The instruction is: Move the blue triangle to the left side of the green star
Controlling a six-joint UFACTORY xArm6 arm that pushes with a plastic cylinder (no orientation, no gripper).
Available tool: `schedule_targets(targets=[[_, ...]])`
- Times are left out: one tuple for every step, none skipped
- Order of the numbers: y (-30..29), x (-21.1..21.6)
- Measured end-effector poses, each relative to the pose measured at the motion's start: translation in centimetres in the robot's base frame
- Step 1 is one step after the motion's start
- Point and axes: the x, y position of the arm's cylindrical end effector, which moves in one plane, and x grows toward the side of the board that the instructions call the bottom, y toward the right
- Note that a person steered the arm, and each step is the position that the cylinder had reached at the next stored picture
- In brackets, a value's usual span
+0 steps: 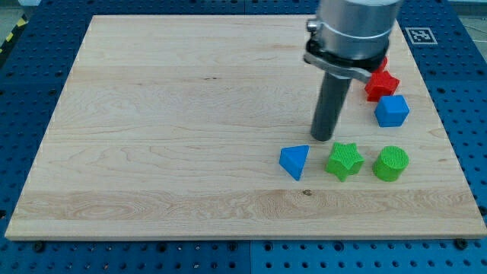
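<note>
Camera view, my tip touching nothing, above blue triangle and green star; no claw visible

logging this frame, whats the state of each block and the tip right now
blue triangle: flat on the board, just left of the green star, small gap
green star: flat, between triangle and cylinder
green cylinder: upright, right of the star
blue block: free
red star: partly hidden by the arm
my tip: above the triangle-star gap, touching neither
</note>
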Motion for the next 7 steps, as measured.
schedule_targets(targets=[[4.8,0.0],[9.6,0.0],[14.7,0.0],[18.0,-1.0],[18.0,-4.0],[15.9,-5.0],[14.6,-4.6]])
